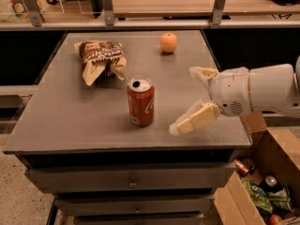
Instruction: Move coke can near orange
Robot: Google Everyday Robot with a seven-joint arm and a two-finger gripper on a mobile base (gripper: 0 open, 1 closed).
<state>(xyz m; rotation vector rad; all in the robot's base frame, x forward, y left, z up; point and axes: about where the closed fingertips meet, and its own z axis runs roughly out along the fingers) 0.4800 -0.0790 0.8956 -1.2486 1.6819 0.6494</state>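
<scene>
The coke can [140, 101], red with white script and a silver top, stands upright near the front middle of the grey table [70, 121]. The orange [168, 42] sits at the back of the table, right of centre, well apart from the can. My gripper [186, 100] reaches in from the right, open and empty, with one finger [202, 73] at the back and the other [194, 120] at the front. It is just right of the can and not touching it.
A brown and tan snack bag [101, 59] lies at the back left of the table. A cardboard box [262, 182] with cans and packets stands on the floor at the lower right. Drawers [131, 182] sit under the tabletop. A railed shelf [154, 6] runs behind.
</scene>
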